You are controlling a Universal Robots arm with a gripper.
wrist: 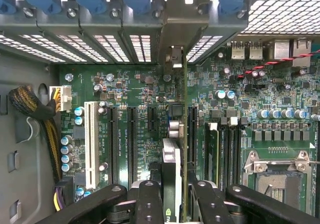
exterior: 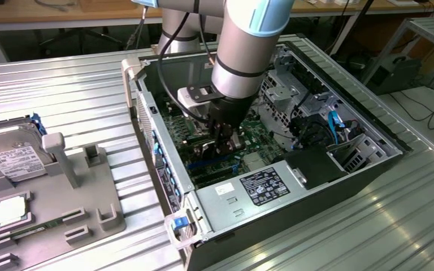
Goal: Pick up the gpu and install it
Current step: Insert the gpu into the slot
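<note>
The gpu [wrist: 171,184] stands on edge between my fingers [wrist: 150,204], its thin green board [wrist: 184,134] running straight over the motherboard's expansion slots [wrist: 132,139]. Its silver bracket [wrist: 176,28] reaches the case's rear slot openings. My gripper [wrist: 179,204] is shut on the gpu. In the exterior view the gripper [exterior: 223,138] is lowered deep inside the open computer case [exterior: 277,192], with the dark gpu [exterior: 218,153] below it, close over the motherboard [exterior: 259,144]. Whether the card sits in a slot I cannot tell.
A grey fixture [exterior: 59,209] at the exterior view's left carries a silver hard drive [exterior: 9,155], a processor chip [exterior: 9,210] and a green memory stick [exterior: 29,230]. Inside the case are drive cages [exterior: 293,90], blue cables [exterior: 334,121] and a yellow-black cable bundle [wrist: 35,114].
</note>
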